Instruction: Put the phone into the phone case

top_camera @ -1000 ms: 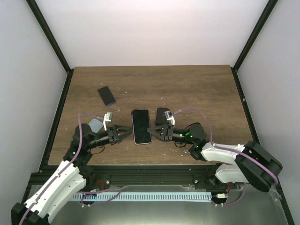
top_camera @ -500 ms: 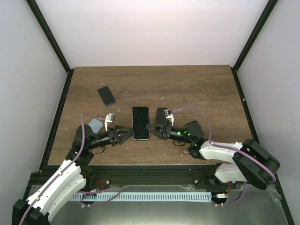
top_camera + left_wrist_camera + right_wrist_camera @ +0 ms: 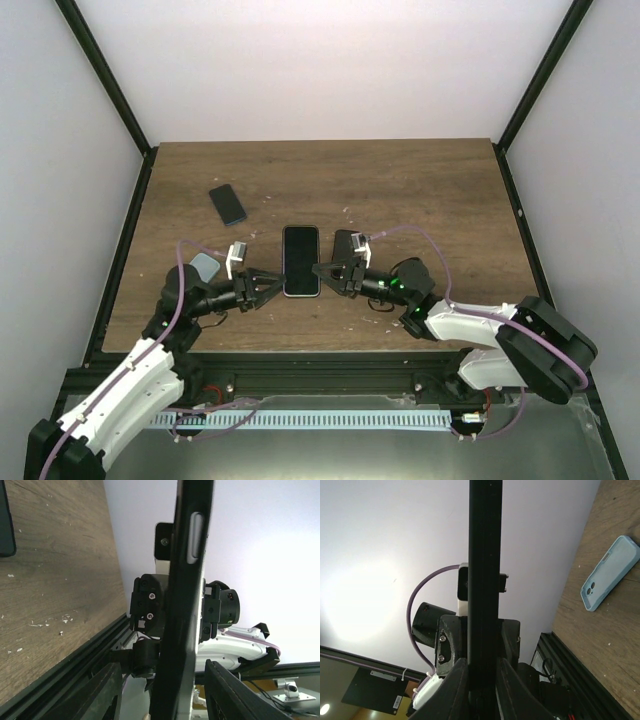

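The phone [image 3: 300,260], black screen with a silver frame, lies lengthwise between my two grippers. My right gripper [image 3: 326,271] is shut on its right edge; in the right wrist view [image 3: 481,662] the phone [image 3: 482,555] stands edge-on between the pads. My left gripper [image 3: 268,286] is open at the phone's left lower edge. In the left wrist view [image 3: 167,692] the phone [image 3: 187,580] sits between the spread fingers [image 3: 95,695], touching neither. The light blue phone case [image 3: 205,267] lies by my left arm and also shows in the right wrist view [image 3: 610,572].
A dark phone [image 3: 228,203] lies at the back left of the wooden table [image 3: 420,190]. A black flat object [image 3: 346,242] lies right of the held phone, partly hidden by my right gripper.
The phone has moved a little away from the arm bases and straightened. My right gripper has stayed closed on its right edge. My left gripper followed, staying open.
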### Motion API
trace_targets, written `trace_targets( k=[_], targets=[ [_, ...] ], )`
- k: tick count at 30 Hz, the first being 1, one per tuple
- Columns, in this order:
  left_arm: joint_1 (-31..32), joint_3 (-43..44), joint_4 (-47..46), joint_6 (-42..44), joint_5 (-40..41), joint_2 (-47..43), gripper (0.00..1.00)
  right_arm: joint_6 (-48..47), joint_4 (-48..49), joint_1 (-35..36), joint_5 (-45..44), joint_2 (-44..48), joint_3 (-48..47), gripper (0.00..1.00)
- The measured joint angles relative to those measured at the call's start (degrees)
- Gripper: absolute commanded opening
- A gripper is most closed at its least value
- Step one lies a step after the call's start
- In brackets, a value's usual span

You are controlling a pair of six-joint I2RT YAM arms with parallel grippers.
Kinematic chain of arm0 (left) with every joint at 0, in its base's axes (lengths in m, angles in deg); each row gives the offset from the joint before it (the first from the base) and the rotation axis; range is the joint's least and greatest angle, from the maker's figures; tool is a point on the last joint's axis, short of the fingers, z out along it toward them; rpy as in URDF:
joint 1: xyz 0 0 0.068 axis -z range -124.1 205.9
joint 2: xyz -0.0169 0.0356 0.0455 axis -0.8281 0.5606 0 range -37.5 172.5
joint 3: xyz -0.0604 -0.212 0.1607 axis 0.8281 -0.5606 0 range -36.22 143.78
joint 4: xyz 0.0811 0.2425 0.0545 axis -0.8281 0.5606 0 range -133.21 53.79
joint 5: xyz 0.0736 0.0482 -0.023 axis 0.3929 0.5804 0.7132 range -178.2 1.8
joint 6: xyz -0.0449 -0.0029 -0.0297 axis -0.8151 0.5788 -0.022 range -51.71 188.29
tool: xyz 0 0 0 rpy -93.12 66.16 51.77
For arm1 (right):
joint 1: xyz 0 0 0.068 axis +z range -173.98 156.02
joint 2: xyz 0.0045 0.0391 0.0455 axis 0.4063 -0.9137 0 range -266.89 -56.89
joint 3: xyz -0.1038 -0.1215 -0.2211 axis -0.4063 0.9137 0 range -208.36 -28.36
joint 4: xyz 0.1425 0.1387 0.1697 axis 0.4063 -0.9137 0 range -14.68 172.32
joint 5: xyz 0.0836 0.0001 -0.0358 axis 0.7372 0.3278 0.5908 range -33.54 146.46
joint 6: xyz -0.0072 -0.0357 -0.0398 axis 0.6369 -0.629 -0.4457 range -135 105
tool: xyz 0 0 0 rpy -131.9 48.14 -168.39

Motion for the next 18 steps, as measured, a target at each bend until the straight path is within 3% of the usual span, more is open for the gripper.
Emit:
trace_targets(
  k=[7,14,18],
  targets=[
    [0.3,0.0,0.3,1.1,0.0,0.9,0.14,0.0,-1.6,0.0,-0.9,-0.3,0.0,0.13],
    [0.3,0.4,4.5,3.9,0.7,2.2,0.01,0.0,-2.8,0.0,-0.7,-1.6,-0.5,0.25],
    [0.3,2.4,9.3,6.5,1.7,2.4,0.00,-0.2,-2.9,0.0,0.3,-3.3,-1.9,0.19]
  ],
)
